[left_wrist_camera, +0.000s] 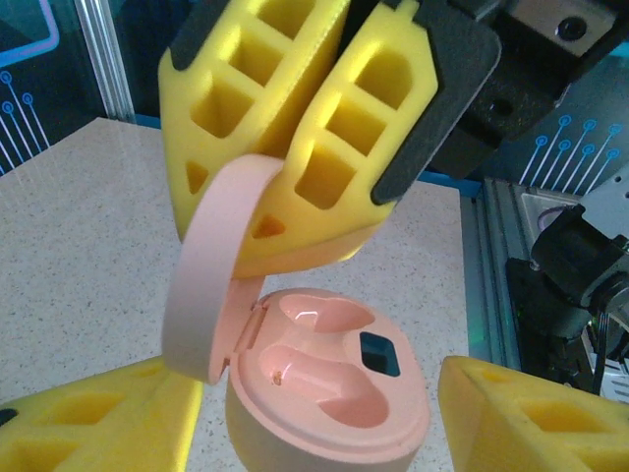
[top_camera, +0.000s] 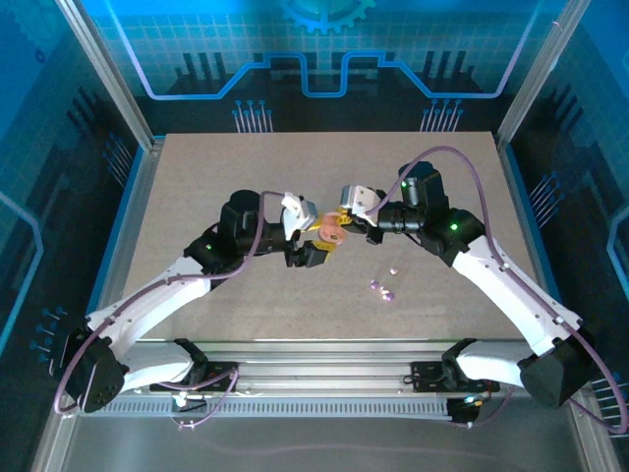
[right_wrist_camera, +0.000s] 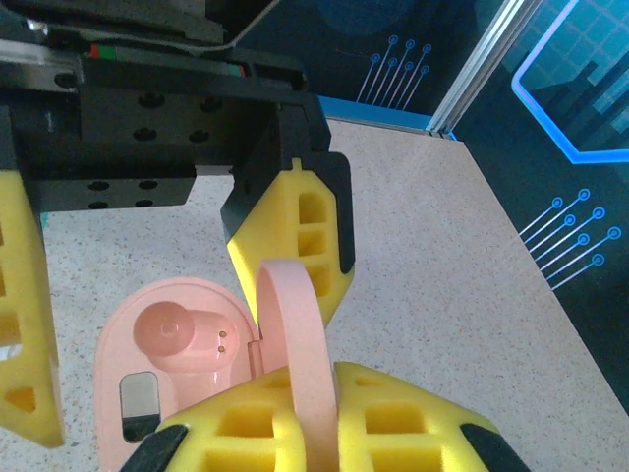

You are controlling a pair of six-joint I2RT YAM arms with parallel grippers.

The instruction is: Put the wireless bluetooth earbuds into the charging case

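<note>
The right pincer point(right_wrist_camera: 319, 418) is pinching the open lid point(left_wrist_camera: 211, 280) of the pink case point(right_wrist_camera: 197, 393) tight. The left pincer point(left_wrist_camera: 322, 379) is sitting wide around the case's bottom half; I cannot tell if it is squeezing. The earbuds point(top_camera: 383, 289) are lying on the table point(top_camera: 216, 177), nearer and right, close together. A hard tug could bend the hinge point(left_wrist_camera: 257, 315) or drop the case.
</note>
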